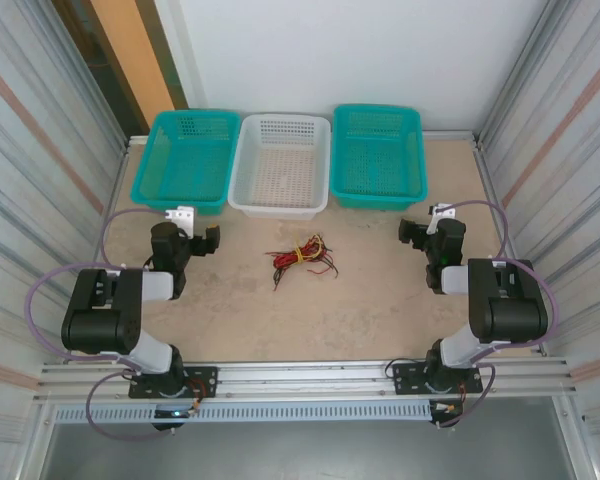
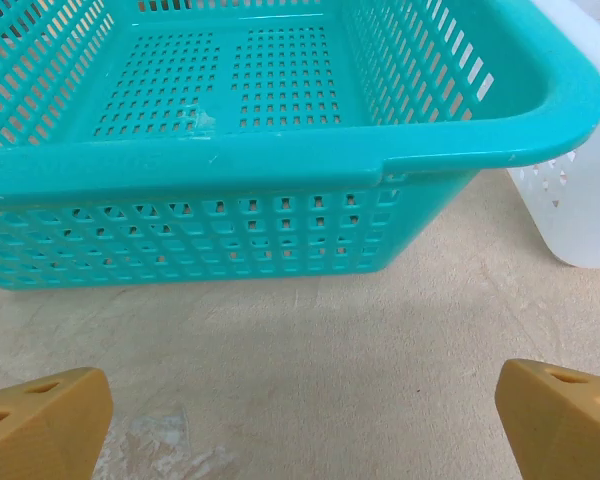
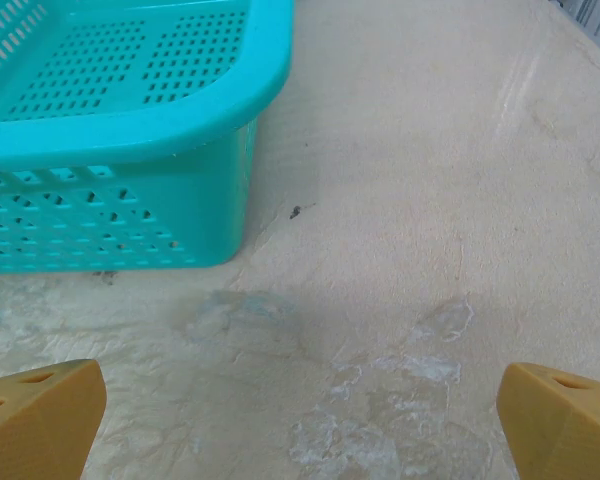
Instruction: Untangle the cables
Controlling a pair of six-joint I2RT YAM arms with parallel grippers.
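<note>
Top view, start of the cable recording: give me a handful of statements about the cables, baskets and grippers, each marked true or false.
1. The cables lie in one tangled bunch on the table, in front of the white basket. True.
2. The left gripper holds a red cable. False: it is open and empty, facing the left teal basket.
3. The left teal basket and the right teal basket flank the white basket. True.
4. Some cables lie in the white basket. False: all lie on the table.
5. The right gripper is shut. False: it is open.
</note>
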